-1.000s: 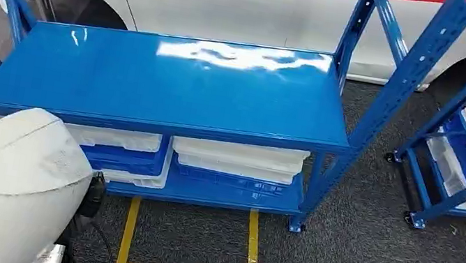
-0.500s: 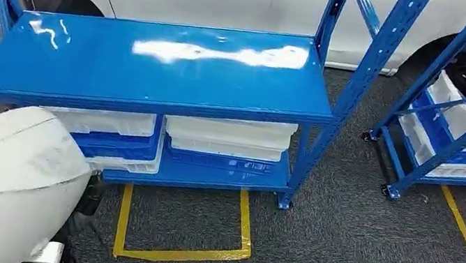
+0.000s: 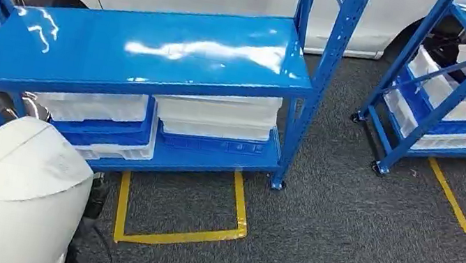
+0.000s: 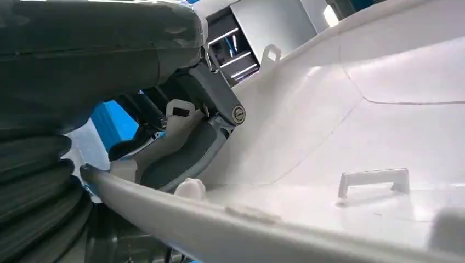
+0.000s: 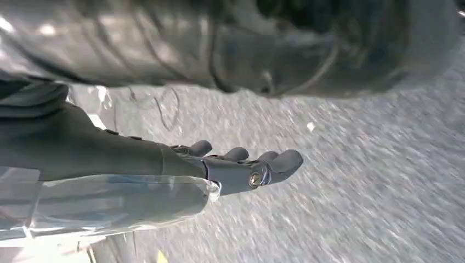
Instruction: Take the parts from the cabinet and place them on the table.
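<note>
Head view gives you the wide scene: a blue cabinet [image 3: 151,48] with a bare glossy top shelf, and on its lower shelf two stacks of white trays [image 3: 215,116], side by side. A second blue rack [image 3: 464,83] stands well apart from the cabinet, also loaded with white trays. Two yellow tape outlines mark the carpet, one in front of each rack. Nearest you, below the cabinet's front edge, sits a large white moulded part [image 3: 1,194].

Left wrist view shows what the head view hides: your left hand [image 4: 181,137] clamped on that white part's rim, dark fingers curled against its inside.

Right wrist view shows your right hand [image 5: 236,167] over grey carpet, fingers straight and slightly spread, holding nothing.
</note>
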Motion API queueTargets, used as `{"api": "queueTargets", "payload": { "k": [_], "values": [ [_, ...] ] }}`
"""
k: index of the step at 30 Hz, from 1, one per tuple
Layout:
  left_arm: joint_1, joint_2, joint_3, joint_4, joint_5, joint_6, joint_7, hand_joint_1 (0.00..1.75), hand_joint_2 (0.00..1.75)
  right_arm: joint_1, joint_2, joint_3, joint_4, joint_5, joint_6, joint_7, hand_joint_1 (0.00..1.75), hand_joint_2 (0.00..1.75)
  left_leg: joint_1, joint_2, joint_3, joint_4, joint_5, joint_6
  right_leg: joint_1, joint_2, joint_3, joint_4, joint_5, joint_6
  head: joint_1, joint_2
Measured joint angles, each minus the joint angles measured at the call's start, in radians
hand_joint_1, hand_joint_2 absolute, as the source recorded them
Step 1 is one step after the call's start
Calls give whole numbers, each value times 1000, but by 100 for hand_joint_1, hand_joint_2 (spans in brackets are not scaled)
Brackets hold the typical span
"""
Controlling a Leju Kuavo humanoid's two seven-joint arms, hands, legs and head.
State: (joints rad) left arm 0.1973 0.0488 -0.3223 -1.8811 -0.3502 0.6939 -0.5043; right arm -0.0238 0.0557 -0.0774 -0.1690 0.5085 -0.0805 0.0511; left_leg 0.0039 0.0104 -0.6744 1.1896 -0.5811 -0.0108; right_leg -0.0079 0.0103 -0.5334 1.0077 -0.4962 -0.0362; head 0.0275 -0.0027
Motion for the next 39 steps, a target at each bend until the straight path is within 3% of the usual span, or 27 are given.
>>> {"api": "queueTargets", "payload": {
  "k": [1, 2, 3, 4, 6, 7, 8, 10, 12, 14, 16, 17, 18, 19, 21, 22, 23, 27, 29, 31, 32, 33, 34, 36, 37, 38, 39],
  "values": [
    [0, 0, 0, 0, 0, 0, -2, 175, 175, 1, 0, 0, 0, 0, 0, 1, 0, 0, 0, 0, -18, 74, -33, -2, 2, 5, -12, 1, 9, 0, 0, 0],
    [1, 0, 0, 0, 0, 0, -2, 175, 175, 3, 0, 0, 0, 0, 0, 3, 0, 0, 0, 0, -24, 120, -33, -2, 4, 9, -24, 2, 18, 0, 0, 0],
    [1, 0, 0, 1, 0, 0, -2, 175, 175, 3, 0, 0, 0, 0, 0, 5, 0, 0, 0, -1, -10, 121, -8, 0, 5, 16, -36, 3, 27, 1, 0, 0],
    [1, 0, 0, 2, 0, 0, -3, 175, 175, 4, 0, 0, 0, 0, 0, 7, 0, 0, 0, -4, 24, 81, 25, 3, 5, 26, -47, 5, 34, 2, 0, 0],
    [1, 0, 0, 2, -2, 0, -5, 175, 175, 3, 0, 0, 0, 0, 0, 11, 0, 0, -1, -34, 150, -104, 79, 17, 5, 48, -59, 12, 47, 7, 0, 0],
    [-1, 0, 0, 2, -2, 0, -6, 175, 175, 2, 2, 0, 0, 1, 0, 11, 0, 0, -1, -71, 197, -184, 60, 25, 5, 55, -65, 14, 51, 11, 0, 0],
    [1, 0, 0, 1, -4, 1, -7, 175, 175, 0, 2, -1, 0, 3, 0, 12, 0, 0, -1, -76, 217, -212, 56, 25, 7, 63, -70, 16, 57, 16, 0, 0],
    [2, 0, -1, 2, -7, 2, -8, 175, 175, 1, 2, -1, 0, 5, 0, 12, 0, 0, -6, -59, 209, -213, 57, 26, 2, 83, -75, 14, 71, 30, 0, 0],
    [1, 0, -2, 1, -7, 2, -8, 175, 175, 5, 1, -1, 0, 6, 0, 12, 0, 0, 2, -39, 207, -234, 73, 39, 8, 102, -75, 13, 79, 43, 1, 0],
    [2, -2, -3, 1, -8, 2, -8, 175, 175, 5, 0, -1, 0, 7, 0, 12, 0, 0, 0, -9, 209, -244, 89, 54, 10, 26, -122, 103, 3, 44, 5, 0],
    [9, -2, -3, 1, -8, 2, -8, 175, 175, 4, 1, -1, 0, 8, 3, 12, 0, 0, -5, 16, 197, -239, 93, 57, 4, 5, -186, 258, -79, 52, 5, 0],
    [12, -2, -3, 1, -8, 2, -8, 175, 175, 5, 1, -1, 0, 8, 2, 12, 0, 0, -5, 29, 191, -235, 93, 57, 1, 2, -204, 309, -94, 54, 5, 0],
    [13, -2, -3, 1, -8, 2, -8, 175, 175, 5, 1, -1, 0, 8, 3, 12, 0, 0, -5, 42, 184, -230, 93, 56, -2, -1, -201, 319, -88, 58, 5, 0],
    [13, -2, -4, 1, -9, 2, -8, 175, 175, 5, 1, -1, 0, 8, 3, 12, 0, 0, -4, 54, 181, -224, 91, 55, -6, -5, -171, 276, -59, 61, 5, 0],
    [13, -2, -4, 1, -9, 2, -8, 175, 175, 7, 0, -1, 0, 9, 5, 12, 0, 0, -3, 74, 180, -214, 86, 47, -12, -31, -68, 112, 9, 63, 5, 0],
    [13, -2, -5, 1, -10, 2, -8, 175, 175, 6, 0, -1, 0, 10, 5, 12, 0, 0, -4, 83, 179, -207, 81, 40, -10, -68, -28, 34, 12, 62, 5, 0],
    [14, -2, -4, 1, -11, 2, -8, 175, 175, 4, 0, -1, 0, 11, 3, 12, 0, 0, -10, 89, 171, -197, 76, 32, 3, -72, -26, 24, 7, 51, 5, 0],
    [10, -2, -6, 1, -16, 2, -8, 175, 175, 8, 0, -2, 0, 12, 3, 12, 0, 0, -9, 122, 177, -194, 70, 14, 0, -33, -35, 21, 15, 24, 3, 0],
    [10, -2, -6, 0, -16, 3, -9, 175, 175, 6, 0, -2, 0, 12, 3, 12, 0, 0, 0, 31, 146, -123, 13, 4, -3, -19, -38, 19, 20, 13, 3, 0],
    [14, -2, -6, 1, -17, 3, -8, 175, 175, 4, 0, -2, 0, 12, 3, 12, 0, 0, 1, 2, 75, 30, -64, 0, -2, 0, -44, 19, 23, 8, 3, 0],
    [15, -2, -6, 1, -17, 3, -8, 175, 175, 4, 0, -2, 0, 13, 5, 12, 0, 0, 1, -1, 42, 99, -84, 0, 0, 12, -47, 21, 24, 7, 3, 0],
    [16, -2, -6, 1, -17, 3, -8, 175, 175, 5, 0, -2, 0, 14, 7, 12, 0, 0, 1, -2, 29, 123, -78, 1, 1, 24, -47, 22, 24, 7, 3, 0],
    [16, -1, -6, 1, -17, 3, -8, 175, 175, 6, 0, -2, 0, 15, 7, 12, 0, 0, 1, -2, 39, 99, -49, 3, 2, 36, -46, 24, 24, 7, 3, 0],
    [15, -1, -6, 1, -17, 3, -8, 175, 175, 5, 0, -2, 0, 15, 7, 12, 0, 0, 1, -17, 103, -48, 47, 10, 2, 64, -43, 28, 24, 8, 3, 0],
    [15, -1, -6, 1, -17, 3, -8, 175, 175, 5, 0, -2, 0, 15, 7, 12, 0, 0, 3, -49, 140, -133, 86, 13, 1, 77, -44, 29, 23, 8, 3, 0],
    [16, -1, -6, 1, -17, 3, -8, 175, 175, 3, 0, -2, 0, 15, 9, 12, 0, 0, 5, -97, 148, -163, 76, 15, 7, 88, -50, 35, 24, 14, 4, 0],
    [16, -1, -6, 0, -18, 3, -8, 175, 175, 1, 0, -2, 0, 15, 11, 12, 0, 0, 6, -91, 153, -177, 72, 16, 2, 101, -60, 37, 29, 22, 3, 0]
  ]
}}
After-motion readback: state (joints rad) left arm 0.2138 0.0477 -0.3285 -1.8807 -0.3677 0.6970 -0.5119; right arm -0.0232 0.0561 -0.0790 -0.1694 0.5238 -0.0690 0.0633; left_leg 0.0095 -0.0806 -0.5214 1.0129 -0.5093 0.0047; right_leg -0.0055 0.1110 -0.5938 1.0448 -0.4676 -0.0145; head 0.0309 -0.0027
